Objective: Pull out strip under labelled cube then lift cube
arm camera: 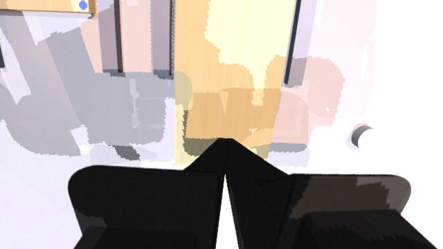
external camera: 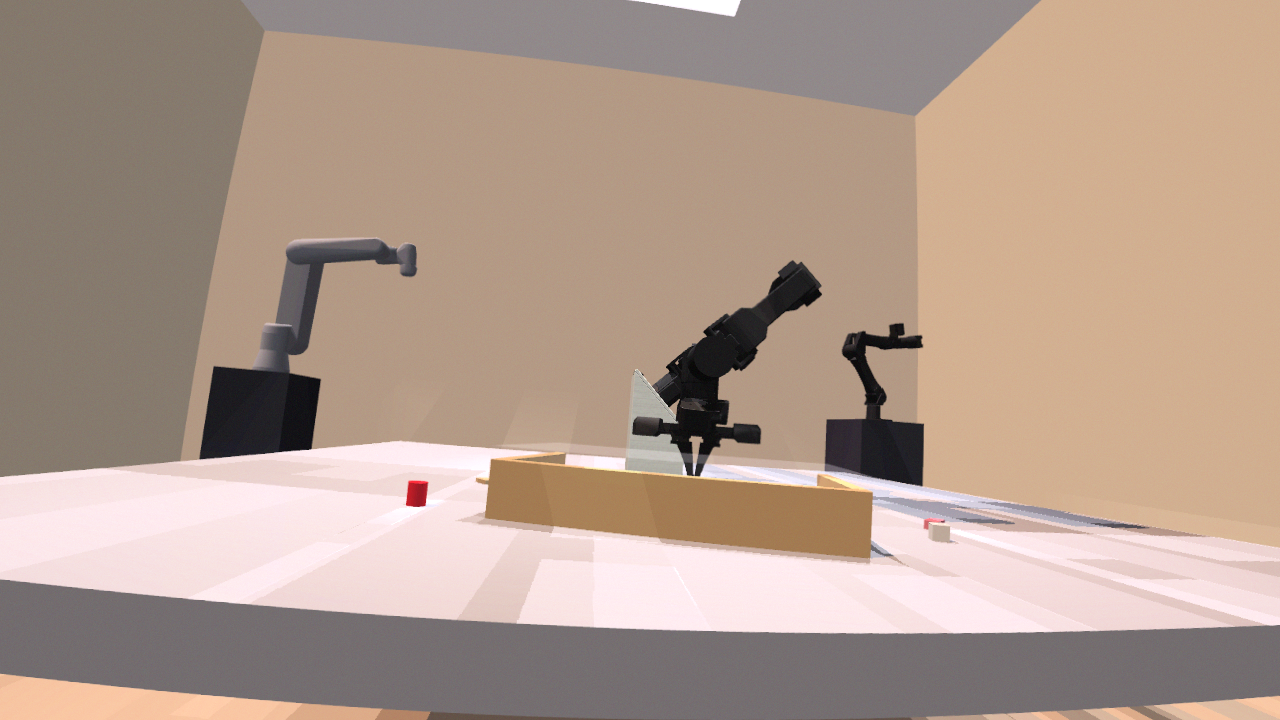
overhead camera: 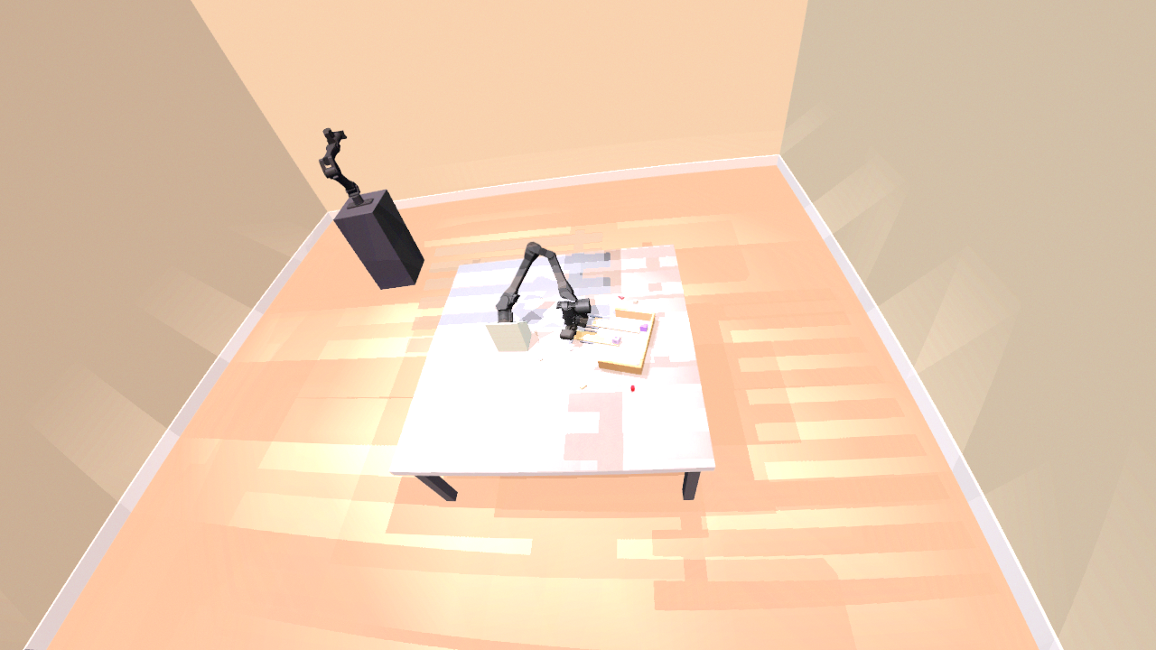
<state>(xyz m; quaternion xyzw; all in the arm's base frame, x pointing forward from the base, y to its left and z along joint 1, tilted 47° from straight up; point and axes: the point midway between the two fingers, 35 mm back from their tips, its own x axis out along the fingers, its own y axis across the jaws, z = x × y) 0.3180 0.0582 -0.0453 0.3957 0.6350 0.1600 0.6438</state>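
My gripper (external camera: 694,473) (arm camera: 224,145) is shut, with nothing seen between its fingertips. The tips are at the near end of a plain yellow strip (arm camera: 242,45), over its surface; whether they press on it is hard to tell. A strip with blue dots (arm camera: 52,5) shows at the wrist view's top left. Two small purple cubes, a farther cube (overhead camera: 644,327) and a nearer cube (overhead camera: 616,340), rest in the three-sided wooden tray (overhead camera: 620,367) (external camera: 680,512). No label is readable on either. The tray wall hides both cubes in the exterior view.
Dark narrow rails (arm camera: 118,38) (arm camera: 171,38) (arm camera: 292,45) flank the strips. A red cylinder (overhead camera: 631,388) (external camera: 417,493) and a small white cube (external camera: 938,532) stand outside the tray. A pale upright panel (overhead camera: 508,337) (external camera: 646,438) stands by the arm base. Other robots stand on pedestals behind.
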